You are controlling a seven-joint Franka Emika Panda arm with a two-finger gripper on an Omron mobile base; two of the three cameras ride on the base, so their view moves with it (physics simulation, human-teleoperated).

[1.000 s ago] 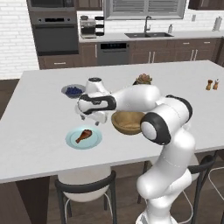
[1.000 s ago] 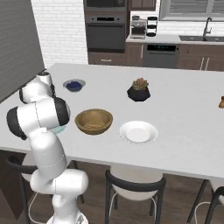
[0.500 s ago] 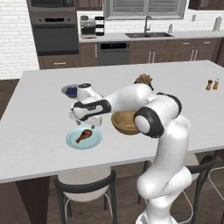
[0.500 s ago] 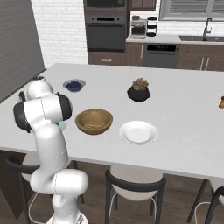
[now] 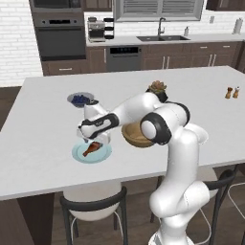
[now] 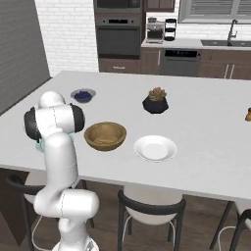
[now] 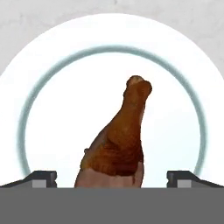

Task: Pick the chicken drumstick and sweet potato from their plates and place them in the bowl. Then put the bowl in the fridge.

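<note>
The chicken drumstick (image 7: pixel 120 140) lies on the pale blue plate (image 5: pixel 79 154), and you can see it dead centre between the two finger tips in the hand view, thick end toward the camera, thin bone end pointing away. Your gripper (image 5: pixel 94 139) hangs right over it with the jaws spread wide, one tip on either side and nothing held. The plate sits near the front edge of the counter (image 5: pixel 43 119), with open surface to its left. Just to the right stands one wooden bowl (image 6: pixel 105 136), and beside that one white plate (image 6: pixel 155 148), bare in the right base view. Count two plates, one wooden bowl, one small bowl of blueberries (image 6: pixel 83 95) further back, and one plant pot (image 6: pixel 156 102).
</note>
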